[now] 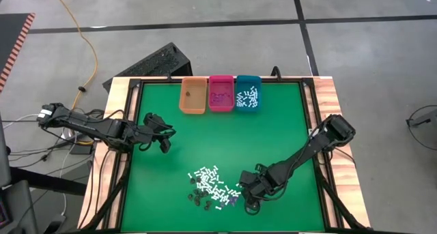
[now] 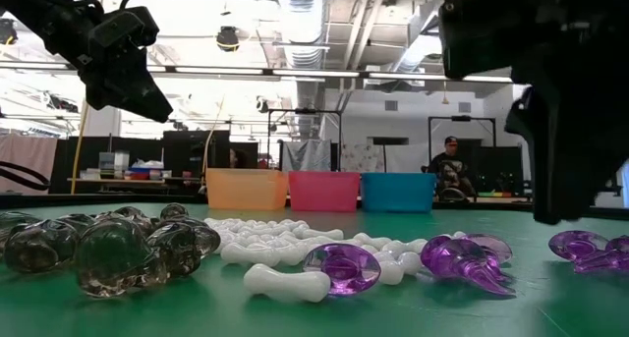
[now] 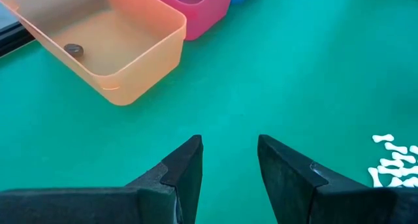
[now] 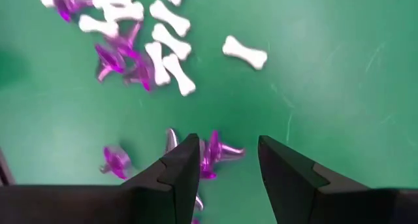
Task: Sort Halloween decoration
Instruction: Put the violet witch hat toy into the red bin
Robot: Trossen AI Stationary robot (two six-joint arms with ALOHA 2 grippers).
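Halloween decoration (image 1: pixel 208 186) lies heaped on the near middle of the green table (image 1: pixel 287 132), a scatter of tiny white, purple and dark pieces. The low view shows their forms: white bones (image 2: pixel 285 280) with knobbed ends, glossy see-through purple bits (image 2: pixel 346 268) with ridges, and smoky translucent skull-like lumps (image 2: pixel 113 253). From above they read as mere specks. The right gripper (image 1: pixel 247 196) sits at the heap's right edge; its wrist view shows the fingers parted, straddling a purple piece (image 4: pixel 215 153) on the mat, with nothing clamped. The left gripper (image 1: pixel 162 140) hovers well apart on the left, fingers spread and empty in its wrist view. Along the far edge stand three smooth plastic bins: the orange bin (image 1: pixel 192 96), the pink bin (image 1: pixel 221 93) and the teal bin (image 1: pixel 247 93). The left wrist view reveals a single dark piece (image 3: pixel 73 49) on the orange bin's floor.
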